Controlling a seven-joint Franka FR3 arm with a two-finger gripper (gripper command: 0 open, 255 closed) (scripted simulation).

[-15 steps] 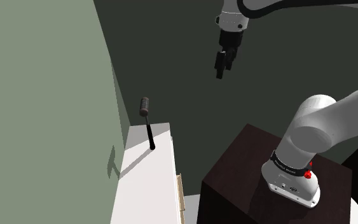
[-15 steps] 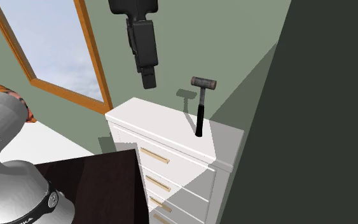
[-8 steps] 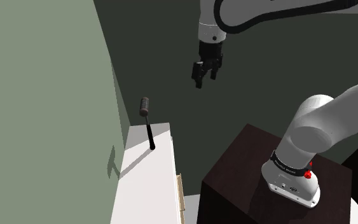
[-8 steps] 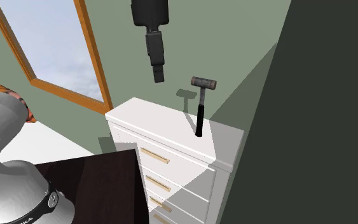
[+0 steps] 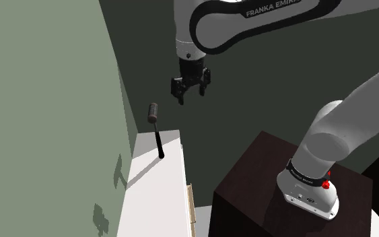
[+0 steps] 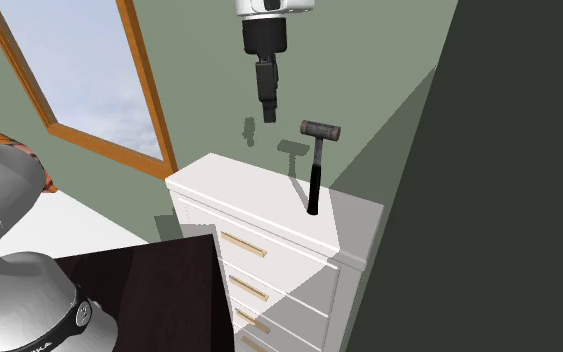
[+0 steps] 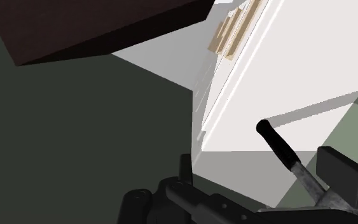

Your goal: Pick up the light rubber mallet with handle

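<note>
**While the Mallet Stands Untouched, an Approach Is Made**

Although the gripper [image 5: 189, 94] is held with its fingers apart, nothing is clasped between them. The mallet [image 5: 156, 132] is stood upright on its handle end on top of the white dresser [image 5: 151, 195], close to the green wall, below and to one side of the gripper. The reaching step is judged to be in hand. A descent is called for next, so that the mallet's head is bracketed before the fingers are closed.

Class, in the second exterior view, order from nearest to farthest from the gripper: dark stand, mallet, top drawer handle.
1. The mallet, upright on the dresser, beside the gripper.
2. The top drawer handle, lower, on the dresser front.
3. The dark stand, at that view's lower left.
</note>
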